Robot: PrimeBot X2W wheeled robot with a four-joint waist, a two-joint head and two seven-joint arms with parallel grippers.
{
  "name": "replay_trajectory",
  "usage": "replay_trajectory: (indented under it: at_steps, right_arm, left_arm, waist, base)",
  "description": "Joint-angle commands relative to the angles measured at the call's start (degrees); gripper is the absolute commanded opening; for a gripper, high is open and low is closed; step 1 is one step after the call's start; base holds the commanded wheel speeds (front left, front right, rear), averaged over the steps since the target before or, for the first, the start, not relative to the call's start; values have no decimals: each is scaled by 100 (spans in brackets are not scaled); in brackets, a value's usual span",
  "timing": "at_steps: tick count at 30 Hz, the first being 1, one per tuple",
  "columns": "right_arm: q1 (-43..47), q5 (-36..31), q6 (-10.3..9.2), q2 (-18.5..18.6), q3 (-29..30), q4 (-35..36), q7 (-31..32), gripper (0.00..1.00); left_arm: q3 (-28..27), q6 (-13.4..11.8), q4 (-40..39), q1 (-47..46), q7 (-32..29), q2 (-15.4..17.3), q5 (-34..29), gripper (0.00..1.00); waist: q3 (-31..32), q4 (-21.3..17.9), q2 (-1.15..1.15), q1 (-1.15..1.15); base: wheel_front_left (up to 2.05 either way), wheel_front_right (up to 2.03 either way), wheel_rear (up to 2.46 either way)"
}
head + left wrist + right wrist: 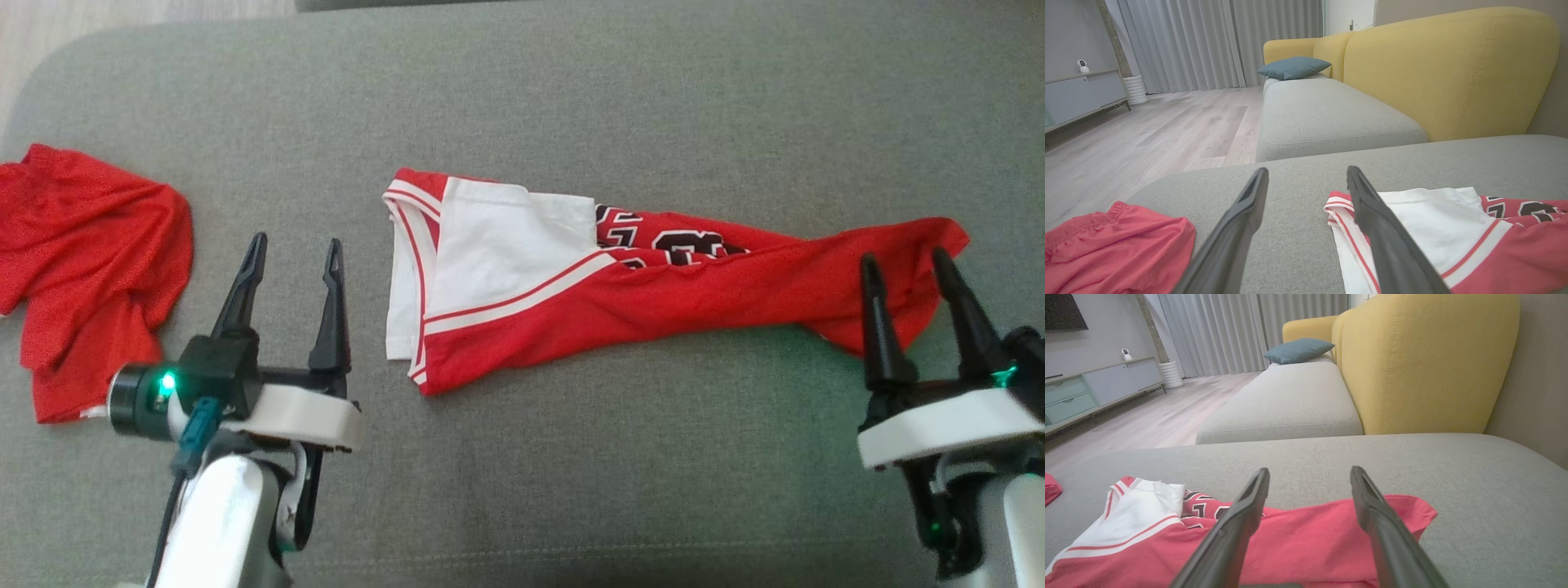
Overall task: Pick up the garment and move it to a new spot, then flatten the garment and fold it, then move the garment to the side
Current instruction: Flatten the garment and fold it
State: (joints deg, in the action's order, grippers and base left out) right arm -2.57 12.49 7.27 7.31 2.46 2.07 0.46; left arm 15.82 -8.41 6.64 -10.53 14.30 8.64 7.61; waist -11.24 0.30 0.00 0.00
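Note:
The garment (pixel 653 286) is a red and white sports jersey with black numbers, stretched in a long twisted strip across the middle of the grey cushion (pixel 571 98). Its white, red-striped end (pixel 1437 228) lies just right of my left gripper (pixel 295 248), which stands open and holds nothing. My right gripper (pixel 904 260) is open too, hovering over the jersey's red right end (pixel 1310 539) with the cloth lying loose below its fingers. Neither gripper holds fabric.
A second crumpled red garment (pixel 90 269) lies at the cushion's left edge, left of my left gripper. Behind stand a yellow sofa back (pixel 1449 69), another grey seat (pixel 1327 114) with a teal pillow (pixel 1294 67), and wooden floor (pixel 1147 134) on the left.

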Motion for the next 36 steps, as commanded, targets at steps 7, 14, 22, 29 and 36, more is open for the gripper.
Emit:
replay_trajectory:
  at_steps: [7, 14, 22, 29, 36]
  right_arm:
    - [232, -28, 22, -128, -346, 582, 159, 100]
    - [321, -61, 22, -198, -323, 705, 232, 100]
    - [322, -66, 22, -223, -309, 757, 266, 100]
    - [166, -40, 22, -188, -377, 791, 336, 100]
    - [-81, 36, 22, -142, -494, 719, 314, 100]
  left_arm:
    - [-276, -32, -191, 57, 70, 43, -69, 100]
    - [-290, -29, -166, 107, 70, 41, -87, 100]
    - [-238, 26, -138, 3, 70, 30, -121, 100]
    - [229, 552, 318, -1011, -571, -152, -36, 100]
    - [427, 962, 1346, -2236, -1757, -393, 382, 100]
  waist:
    - [177, -12, 0, 0]
    - [196, -24, 0, 0]
    - [136, -31, 0, 0]
    - [-230, -102, 0, 0]
    - [-696, -340, 0, 0]
  base:
    - [0, 0, 0]
    - [0, 0, 0]
    - [0, 0, 0]
    - [0, 0, 0]
    - [0, 0, 0]
